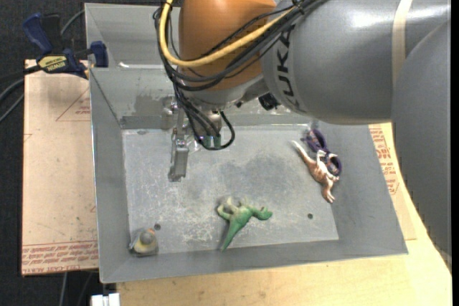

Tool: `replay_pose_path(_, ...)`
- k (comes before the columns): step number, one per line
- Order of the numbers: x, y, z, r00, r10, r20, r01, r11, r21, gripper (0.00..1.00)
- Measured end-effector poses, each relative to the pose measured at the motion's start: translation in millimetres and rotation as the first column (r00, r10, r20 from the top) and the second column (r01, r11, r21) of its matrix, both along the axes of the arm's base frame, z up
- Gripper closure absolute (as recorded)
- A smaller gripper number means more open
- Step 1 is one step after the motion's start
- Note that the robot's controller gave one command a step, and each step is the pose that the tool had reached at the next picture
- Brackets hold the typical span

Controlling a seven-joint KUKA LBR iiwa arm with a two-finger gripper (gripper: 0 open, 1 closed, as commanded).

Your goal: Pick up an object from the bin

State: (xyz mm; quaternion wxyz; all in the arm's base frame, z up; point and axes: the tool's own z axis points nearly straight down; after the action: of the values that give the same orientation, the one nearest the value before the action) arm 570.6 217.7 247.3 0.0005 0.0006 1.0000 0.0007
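One green dinosaur (240, 217) lies on the scuffed grey bin floor (276, 175); gripper's (178, 154) spread cannot be told.

Scuffed matt metal bin (276, 179), glossy plastic green dinosaur (241, 218)

The grey metal bin (109, 190) has slanted walls and a flat floor (272, 168). The floor is scratched and looks dusty white in many spots. A few small toys lie on it, in three places well apart from each other. A green dinosaur (242, 216) lies on its side near the front wall, about in the middle. A tan dinosaur (320, 174) lies by the right wall. A purple toy (333, 164) is touching it. A little grey and yellow thing (143, 243) sits in the front left corner. I cannot tell what it is.
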Motion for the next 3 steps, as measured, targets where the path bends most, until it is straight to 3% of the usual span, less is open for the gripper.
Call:
replay_pose_path(1,0.0,0.0,0.0,1.000,0.000,0.000,0.000,1.000,0.000,0.00)
replay_pose_path(2,0.8,-41.6,-83.0,1.000,0.025,-0.007,-0.025,1.000,-0.003,0.00)
replay_pose_path(3,-18.5,-52.3,-113.8,1.000,0.019,-0.004,-0.019,1.000,0.000,0.00)
